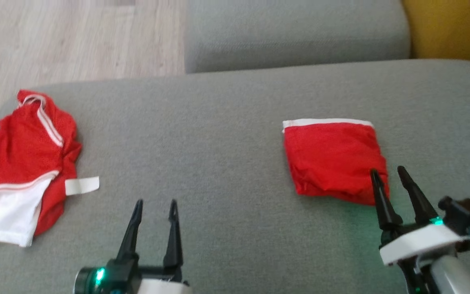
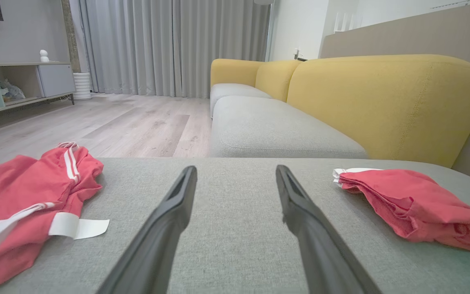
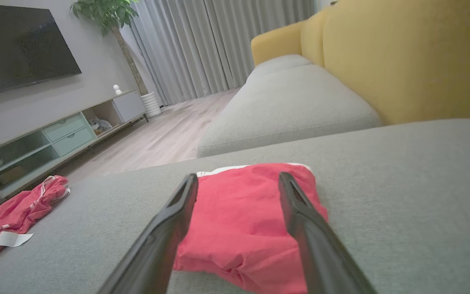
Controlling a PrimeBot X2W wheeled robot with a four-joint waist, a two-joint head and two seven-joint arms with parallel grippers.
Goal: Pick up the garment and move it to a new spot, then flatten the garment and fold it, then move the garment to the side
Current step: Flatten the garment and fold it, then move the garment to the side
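Observation:
A folded red garment point(image 1: 331, 157) with a white band along its far edge lies on the grey cushion point(image 1: 218, 134), right of centre. My right gripper point(image 1: 386, 170) stands open at the garment's near right corner with nothing between its fingers. In the right wrist view the garment point(image 3: 239, 220) lies flat between and beyond my right gripper's point(image 3: 238, 175) spread fingers. My left gripper point(image 1: 156, 202) is open over bare cushion at the near middle, apart from both pieces of cloth. The left wrist view shows the left gripper point(image 2: 235, 167) empty, with the folded garment point(image 2: 414, 204) to its right.
A second red garment point(image 1: 23, 163) with white stripes and a white tag lies crumpled at the cushion's left edge, also seen as a red heap point(image 2: 23, 192). Wooden floor point(image 1: 76, 36) lies beyond. Another grey seat point(image 1: 296, 32) and a yellow backrest point(image 1: 451, 28) stand behind.

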